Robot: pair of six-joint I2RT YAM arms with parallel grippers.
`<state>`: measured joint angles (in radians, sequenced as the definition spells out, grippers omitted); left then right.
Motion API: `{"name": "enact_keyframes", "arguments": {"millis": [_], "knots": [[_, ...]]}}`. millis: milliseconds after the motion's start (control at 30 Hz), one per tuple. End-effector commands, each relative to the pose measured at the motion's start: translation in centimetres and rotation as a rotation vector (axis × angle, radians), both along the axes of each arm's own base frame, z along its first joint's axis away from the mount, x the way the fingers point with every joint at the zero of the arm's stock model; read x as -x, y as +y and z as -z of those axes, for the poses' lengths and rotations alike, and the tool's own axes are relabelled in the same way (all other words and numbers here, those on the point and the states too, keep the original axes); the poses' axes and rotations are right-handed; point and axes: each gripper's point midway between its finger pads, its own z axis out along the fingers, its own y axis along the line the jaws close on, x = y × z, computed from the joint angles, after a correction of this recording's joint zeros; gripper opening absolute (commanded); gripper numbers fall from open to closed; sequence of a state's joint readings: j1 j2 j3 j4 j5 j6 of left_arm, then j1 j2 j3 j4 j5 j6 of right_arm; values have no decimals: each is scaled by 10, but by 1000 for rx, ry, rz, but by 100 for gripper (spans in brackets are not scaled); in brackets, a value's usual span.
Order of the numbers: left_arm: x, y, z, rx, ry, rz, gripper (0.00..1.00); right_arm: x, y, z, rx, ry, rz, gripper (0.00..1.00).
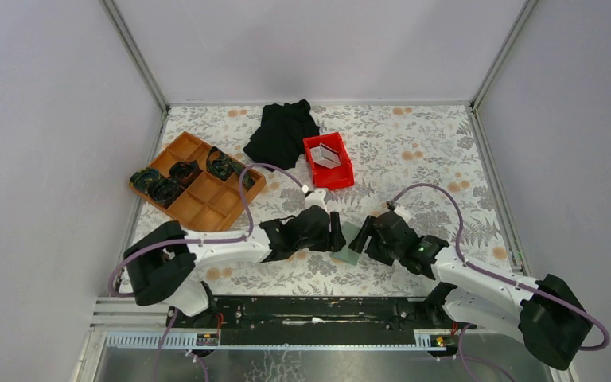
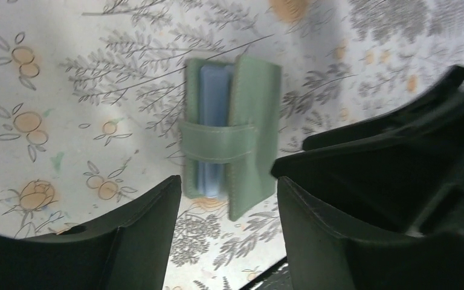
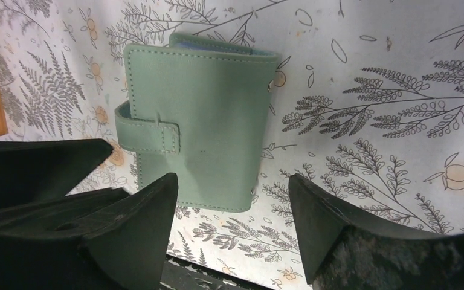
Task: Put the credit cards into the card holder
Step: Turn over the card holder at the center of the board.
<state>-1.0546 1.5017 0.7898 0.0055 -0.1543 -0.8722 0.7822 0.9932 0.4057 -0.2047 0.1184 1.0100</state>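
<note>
The grey-green card holder [image 1: 350, 243] lies folded on the flowered table, between my two grippers. In the left wrist view the card holder [image 2: 254, 121] shows its strap across the middle and a pale blue layer [image 2: 210, 90] between its flaps. My left gripper [image 2: 228, 181] stands open just short of the holder's near end, with nothing between its fingers. In the right wrist view the card holder [image 3: 205, 121] lies strap-side left. My right gripper [image 3: 232, 176] is open over its near edge, not touching it. Light grey credit cards [image 1: 326, 155] sit in the red bin [image 1: 340, 173].
An orange compartment tray [image 1: 207, 191] with dark items stands at the back left. A black cloth [image 1: 281, 131] lies to the left of the red bin. The two grippers face each other closely; the right one's fingers [image 2: 399, 151] fill the right of the left wrist view.
</note>
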Motion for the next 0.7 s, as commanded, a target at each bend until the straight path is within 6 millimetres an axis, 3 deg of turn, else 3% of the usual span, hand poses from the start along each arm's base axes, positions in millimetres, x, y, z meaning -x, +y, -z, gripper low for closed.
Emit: {"name": "enact_keyframes", "arguments": {"millis": [0,433,667], "knots": [[0,8,18,-99,2,-6,65,-7,4,-10,-60,-29,6,75],[0,17,53,-206,51,-35,60,-6,10,-6,-100,-3,-23,75],[0,26,67,-279,75,-44,60,-6,9,5,-107,24,-16,75]]}}
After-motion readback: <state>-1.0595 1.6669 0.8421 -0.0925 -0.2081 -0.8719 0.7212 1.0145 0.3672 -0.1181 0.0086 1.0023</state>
